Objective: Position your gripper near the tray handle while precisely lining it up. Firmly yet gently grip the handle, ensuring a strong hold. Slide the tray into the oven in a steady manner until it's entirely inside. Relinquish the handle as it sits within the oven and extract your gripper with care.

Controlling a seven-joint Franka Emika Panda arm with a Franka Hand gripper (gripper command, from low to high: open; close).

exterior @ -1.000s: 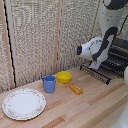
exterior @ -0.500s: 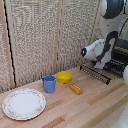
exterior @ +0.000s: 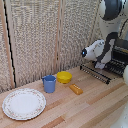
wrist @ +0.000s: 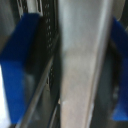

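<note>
In the wrist view the end effector [wrist: 70,65] shows two blue fingers [wrist: 17,75] standing on either side of a broad, blurred silver-grey metal surface, with a thin dark bar of the tray [wrist: 37,97] running diagonally between them; the fingers are nearly shut and the pads press on the metal between them, so it is closed. Whether the bar is the tray handle itself cannot be told from this close, blurred picture. In the exterior view the end effector is hidden behind the white arm [exterior: 97,50], which reaches down over the tray [exterior: 102,70] at the exterior view's right. The tray handle [exterior: 95,73] runs along the front edge of the rack, which sticks out from the oven [exterior: 121,52] at the right edge, above the wooden desk [exterior: 85,107]. Well apart, toward the exterior view's left, stand a blue cup [exterior: 49,83] and just beside it a yellow bowl [exterior: 63,77]; a small orange block [exterior: 76,89] lies near them, and a round patterned plate [exterior: 23,103] rests further left.
</note>
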